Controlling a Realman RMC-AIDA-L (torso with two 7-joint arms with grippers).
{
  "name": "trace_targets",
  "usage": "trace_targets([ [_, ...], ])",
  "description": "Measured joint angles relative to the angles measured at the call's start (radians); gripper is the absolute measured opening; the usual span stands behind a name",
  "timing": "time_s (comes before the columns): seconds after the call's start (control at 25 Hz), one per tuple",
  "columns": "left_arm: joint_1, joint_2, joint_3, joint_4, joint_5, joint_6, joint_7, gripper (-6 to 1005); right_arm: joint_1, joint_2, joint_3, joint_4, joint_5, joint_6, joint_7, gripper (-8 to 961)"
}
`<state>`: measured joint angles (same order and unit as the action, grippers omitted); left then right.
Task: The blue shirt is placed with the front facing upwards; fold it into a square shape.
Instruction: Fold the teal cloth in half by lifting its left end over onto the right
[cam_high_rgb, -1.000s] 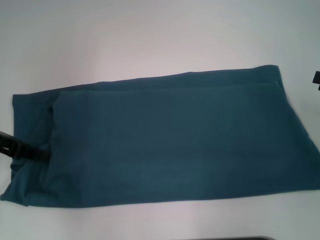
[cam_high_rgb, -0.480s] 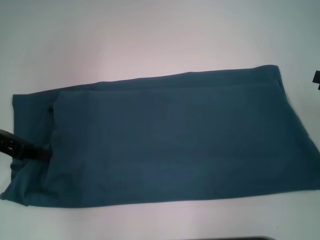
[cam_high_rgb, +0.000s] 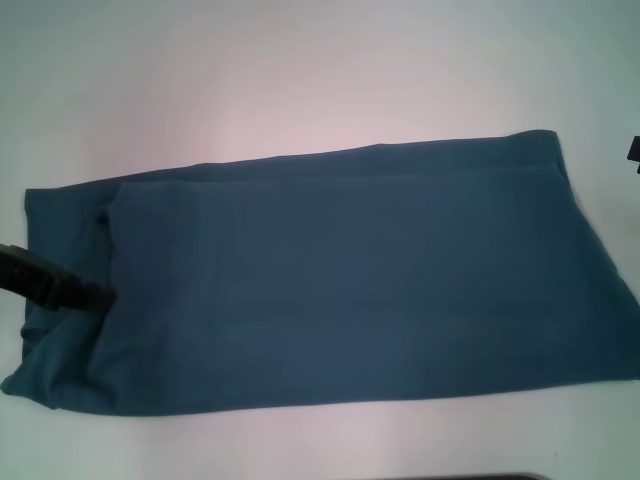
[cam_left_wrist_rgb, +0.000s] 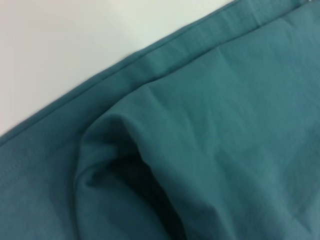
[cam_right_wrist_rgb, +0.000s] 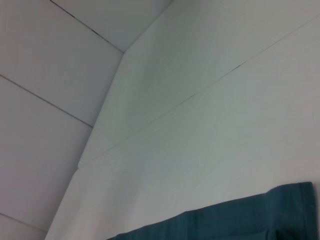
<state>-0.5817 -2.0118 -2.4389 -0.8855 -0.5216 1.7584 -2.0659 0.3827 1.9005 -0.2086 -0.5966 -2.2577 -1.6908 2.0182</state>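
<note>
Left gripper (cam_high_rgb: 98, 297) has crept further in over the blue shirt's (cam_high_rgb: 340, 280) left end.

Compared with a second ago, its dark tip reaches slightly higher and closer to the folded-over flap edge (cam_high_rgb: 110, 240), while the cloth itself has not shifted; whether its fingers are spread or pinching fabric I cannot tell. The shirt lies as a long band across the white table (cam_high_rgb: 300, 80), print hidden, so the sides look already folded in. That suggests the remaining step is an end-over-end fold. Right gripper (cam_high_rgb: 634, 152) sits at the view's right edge, apart from the shirt, its state unclear.
</note>
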Motion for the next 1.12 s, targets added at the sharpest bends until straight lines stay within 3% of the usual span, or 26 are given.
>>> trace_targets([
  [0.84, 0.019, 0.007, -0.042, -0.017, 0.011, -0.077, -0.050, 116, -0.009, 0.001, 0.000, 0.000, 0.007, -0.003, 0.000, 677],
  [1.08, 0.019, 0.023, -0.120, -0.027, 0.011, -0.089, -0.106, 116, -0.009, 0.001, 0.000, 0.000, 0.007, -0.004, 0.001, 679],
  [1.12, 0.017, 0.037, -0.123, -0.024, 0.011, -0.062, -0.123, 116, -0.009, 0.001, 0.000, 0.000, 0.007, -0.004, 0.001, 679],
])
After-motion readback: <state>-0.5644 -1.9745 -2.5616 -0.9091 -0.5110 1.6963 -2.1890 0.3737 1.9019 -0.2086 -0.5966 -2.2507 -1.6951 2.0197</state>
